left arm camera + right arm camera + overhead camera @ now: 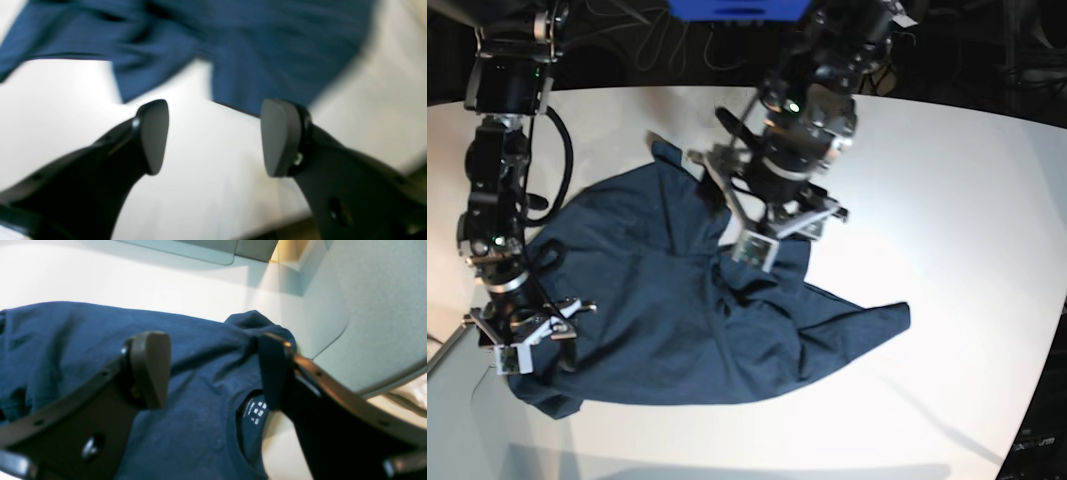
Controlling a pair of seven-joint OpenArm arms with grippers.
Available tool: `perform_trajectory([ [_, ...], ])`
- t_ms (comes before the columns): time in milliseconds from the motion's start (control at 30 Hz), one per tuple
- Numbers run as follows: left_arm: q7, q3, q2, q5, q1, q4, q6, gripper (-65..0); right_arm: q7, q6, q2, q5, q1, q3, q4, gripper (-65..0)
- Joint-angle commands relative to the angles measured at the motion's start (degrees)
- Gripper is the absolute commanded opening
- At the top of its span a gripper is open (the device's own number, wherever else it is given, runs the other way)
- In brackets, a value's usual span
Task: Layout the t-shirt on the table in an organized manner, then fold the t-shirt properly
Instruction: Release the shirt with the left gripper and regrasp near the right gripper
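Dark navy-blue short-sleeved cloth t-shirt [677,310] lies crumpled on the large white smooth-topped table [957,200], spread from the near-left corner toward the centre, with one tail of fabric reaching out to the right. Not flat; lots of folds and ridges.

Right gripper [527,340], black, sits at the near-left end of the shirt, right over its edge. Right wrist view: jaws wide apart, nothing between the pads, shirt directly under them [200,400]. Neck opening with a small pale printed mark [256,410] lies just beside the right-hand pad [272,370]. A bunched bit of cloth rises behind that pad. The pads do not touch the fabric.

Left gripper [762,215], black, is further back, near the middle of the table, over the shirt's upper edge. Left wrist view is blurred: jaws spread, gap between the pads [155,135] empty, bare white table [206,160] below them. Shirt edge [250,53] lies just beyond the fingertips, apart from them, not gripped.

Dark cables and equipment [677,40] sit past the far table edge.
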Motion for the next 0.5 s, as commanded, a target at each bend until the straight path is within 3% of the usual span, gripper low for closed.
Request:
perform_trajectory([
  [0, -2.04, -2.32, 0.43, -1.41, -0.61, 0.07, 0.18, -23.3, 1.25, -0.11, -0.02, 0.45, 0.37, 0.04, 1.24, -23.2],
  [267, -11.0, -18.67, 0.43, -20.66, -7.55, -17.08, -0.08, -23.2, 1.34, -0.11, -0.02, 0.45, -3.67, -0.14, 1.33, -23.2],
  [467, -18.13, -20.69, 0.51, -22.68, -10.19, -27.27, 0.09, -23.2, 1.34, -0.11, -0.02, 0.45, -6.66, 0.04, 4.58, -23.2],
])
